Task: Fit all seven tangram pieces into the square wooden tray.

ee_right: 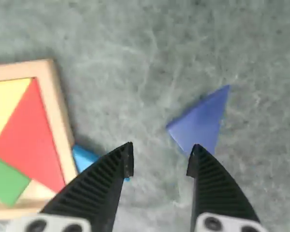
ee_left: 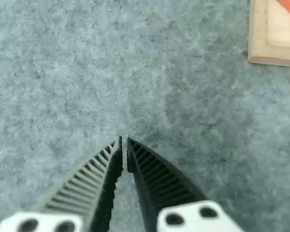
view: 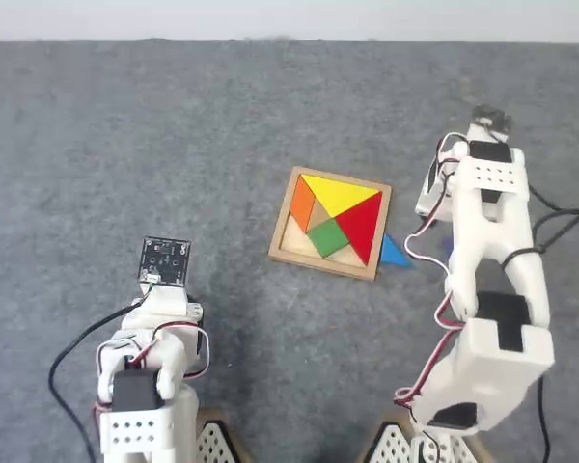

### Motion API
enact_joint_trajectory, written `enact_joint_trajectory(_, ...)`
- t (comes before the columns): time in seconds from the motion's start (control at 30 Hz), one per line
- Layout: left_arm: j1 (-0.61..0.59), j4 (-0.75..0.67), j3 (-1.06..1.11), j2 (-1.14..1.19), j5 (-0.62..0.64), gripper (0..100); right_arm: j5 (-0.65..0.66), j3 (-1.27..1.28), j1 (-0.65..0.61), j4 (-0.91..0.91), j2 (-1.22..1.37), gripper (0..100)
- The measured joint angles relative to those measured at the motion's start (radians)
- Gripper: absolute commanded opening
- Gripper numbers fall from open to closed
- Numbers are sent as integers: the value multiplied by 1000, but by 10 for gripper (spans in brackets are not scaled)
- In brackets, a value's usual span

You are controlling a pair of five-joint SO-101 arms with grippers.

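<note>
- You have a grey felt mat (view: pixel 125 145) spread wide under everything in view.
- You see a pale wall (view: pixel 270 17) behind its far edge.

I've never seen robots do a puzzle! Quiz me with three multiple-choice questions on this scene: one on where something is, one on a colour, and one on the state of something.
1. Where is the dark blue triangle relative to the wooden tray?
A. Inside it
B. Outside it, on the grey mat
C. Balanced on its rim

2. What colour is the small piece lying just outside the tray's rim?
A. Light blue
B. Green
C. Orange

3. The left gripper is:
A. Wide open
B. Shut, with nothing in it
C. Clamped on a piece

Answers: 1 B, the right wrist view shows the triangle flat on the mat, apart from the tray. 2 A, it is light blue beside the red piece's corner. 3 B, the fingertips meet over bare mat.
</note>
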Motion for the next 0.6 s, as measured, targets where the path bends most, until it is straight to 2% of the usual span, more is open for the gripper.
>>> enact_joint_trajectory(0.17, 0, 0, 0, 0, 0, 21, -40, 0, 5, -37, 107, 284)
enact_joint_trajectory(0.4, 0, 0, 0, 0, 0, 21, -44, -11, 8, -55, 130, 285)
enact_joint_trajectory(0.6, 0, 0, 0, 0, 0, 21, -49, -11, 91, -55, 130, 285)
